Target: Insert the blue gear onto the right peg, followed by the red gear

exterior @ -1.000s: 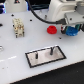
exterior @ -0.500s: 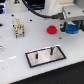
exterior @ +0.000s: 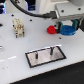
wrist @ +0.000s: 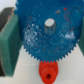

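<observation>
On the counter (exterior: 10,50), the plate (exterior: 46,55) sat low in the exterior view, its two pins upright. You had the right peg (exterior: 51,50) there, well apart from your load. Farther back in that view, the red gear (exterior: 51,29) lay on the counter just beside the blue gear (exterior: 67,29), which your jaws (exterior: 68,26) had clamped flat. From the blue gear, the peg lay toward the view's left and nearer the camera, so I judge the carry had to run that way.
</observation>
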Robot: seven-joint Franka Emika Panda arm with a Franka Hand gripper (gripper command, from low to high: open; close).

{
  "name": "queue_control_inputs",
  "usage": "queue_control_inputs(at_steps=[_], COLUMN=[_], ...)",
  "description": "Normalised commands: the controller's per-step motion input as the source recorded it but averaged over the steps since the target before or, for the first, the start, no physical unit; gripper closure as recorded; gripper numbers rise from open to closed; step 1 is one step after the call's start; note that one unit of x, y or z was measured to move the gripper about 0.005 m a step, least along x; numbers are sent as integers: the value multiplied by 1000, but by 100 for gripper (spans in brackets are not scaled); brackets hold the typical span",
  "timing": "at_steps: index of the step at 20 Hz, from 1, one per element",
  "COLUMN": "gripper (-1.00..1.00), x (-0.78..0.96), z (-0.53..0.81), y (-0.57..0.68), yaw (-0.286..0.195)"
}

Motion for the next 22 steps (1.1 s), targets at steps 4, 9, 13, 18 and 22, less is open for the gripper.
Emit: queue_control_inputs(at_steps=[4,9,13,18,22], gripper=[100,100,100,100,100], x=[524,611,605,461,318], z=[152,154,66,-1,-55], y=[-406,-308,-211,-209,-228], yaw=[0,0,0,0,0])
